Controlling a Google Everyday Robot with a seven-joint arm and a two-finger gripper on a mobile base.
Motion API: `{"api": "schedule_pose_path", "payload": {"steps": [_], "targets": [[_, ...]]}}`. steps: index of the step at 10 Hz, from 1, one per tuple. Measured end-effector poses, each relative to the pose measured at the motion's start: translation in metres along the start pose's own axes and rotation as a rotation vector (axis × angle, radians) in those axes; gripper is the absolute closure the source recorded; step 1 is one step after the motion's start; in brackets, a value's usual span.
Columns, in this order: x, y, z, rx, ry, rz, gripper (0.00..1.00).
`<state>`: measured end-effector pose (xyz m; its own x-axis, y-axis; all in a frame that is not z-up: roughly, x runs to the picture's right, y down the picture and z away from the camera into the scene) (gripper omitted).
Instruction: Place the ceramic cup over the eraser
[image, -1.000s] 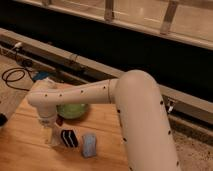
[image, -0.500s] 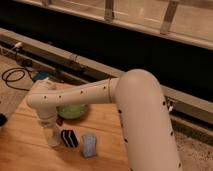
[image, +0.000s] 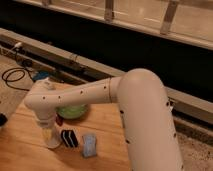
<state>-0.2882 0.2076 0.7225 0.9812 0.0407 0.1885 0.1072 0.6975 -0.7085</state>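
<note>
The gripper, above the cup just beside the eraser, has barely crept closer. Whether it grips, I cannot tell. The eraser is not yet covered.

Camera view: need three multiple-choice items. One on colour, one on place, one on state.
1. The bowl is:
A. red
B. green
C. yellow

2. The eraser sits:
A. between the ceramic cup and the blue-grey pad
B. inside the bowl
C. on the floor

3. The eraser is:
A. hidden under the ceramic cup
B. uncovered, with the ceramic cup beside it
C. held up in the gripper

Answers:
1 B: the bowl behind the arm shows green.
2 A: the three stand in a row on the wooden table, with the eraser in the middle.
3 B: its stripes are in plain sight, and the gripper is down at the ceramic cup, next to the eraser.
</note>
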Motion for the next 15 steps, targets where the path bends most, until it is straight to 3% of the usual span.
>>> {"api": "schedule_pose_path", "payload": {"steps": [2,4,7,11,12,13,15], "targets": [[-0.001,0.000,-0.006,0.013,-0.009,-0.003,1.00],[-0.003,-0.002,-0.025,0.047,-0.013,-0.013,1.00],[-0.011,-0.001,-0.095,0.151,0.001,-0.037,1.00],[-0.009,-0.010,-0.191,0.300,0.067,-0.036,1.00],[-0.002,-0.015,-0.205,0.326,0.072,-0.026,1.00],[0.019,-0.021,-0.221,0.354,0.091,0.005,1.00],[0.055,-0.020,-0.234,0.372,0.098,0.059,1.00]]}}
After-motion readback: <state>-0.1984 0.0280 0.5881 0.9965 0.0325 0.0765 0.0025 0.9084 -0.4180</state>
